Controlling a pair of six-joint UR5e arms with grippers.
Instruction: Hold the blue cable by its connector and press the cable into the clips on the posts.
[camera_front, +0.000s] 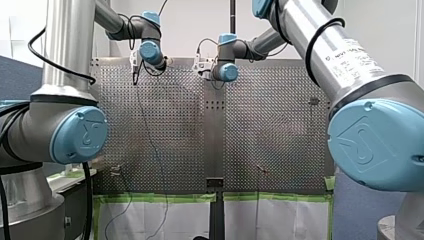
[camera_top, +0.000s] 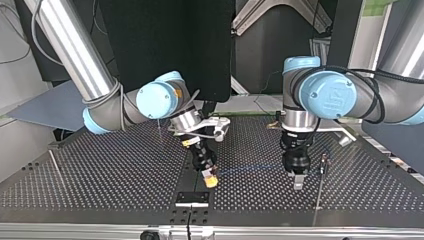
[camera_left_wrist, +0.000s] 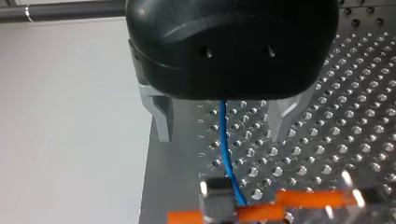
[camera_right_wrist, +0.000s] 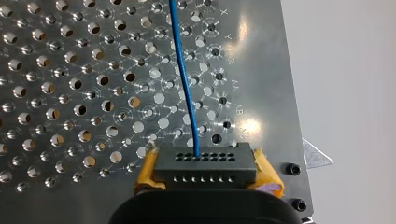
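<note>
My right gripper (camera_right_wrist: 208, 173) is shut, its yellow pads (camera_right_wrist: 145, 171) clamped on the black connector (camera_right_wrist: 205, 161). From the connector the blue cable (camera_right_wrist: 186, 88) runs straight ahead over the perforated table (camera_right_wrist: 70, 93). In the left wrist view the cable (camera_left_wrist: 224, 140) passes between the metal fingers (camera_left_wrist: 161, 119) of my left gripper (camera_left_wrist: 223, 135), which is open and not touching it. In the top view my right gripper (camera_top: 211, 179) is tilted low at the middle. My left gripper (camera_top: 298, 184) stands upright to its right, and the cable (camera_top: 252, 168) stretches between them.
A thin post (camera_top: 319, 187) stands just beside my left gripper in the top view, and another post (camera_top: 55, 167) lies far off at that view's left. A black plate (camera_top: 192, 197) sits at the table's near edge. Green tape (camera_front: 160, 198) lines the table's edge in the front view.
</note>
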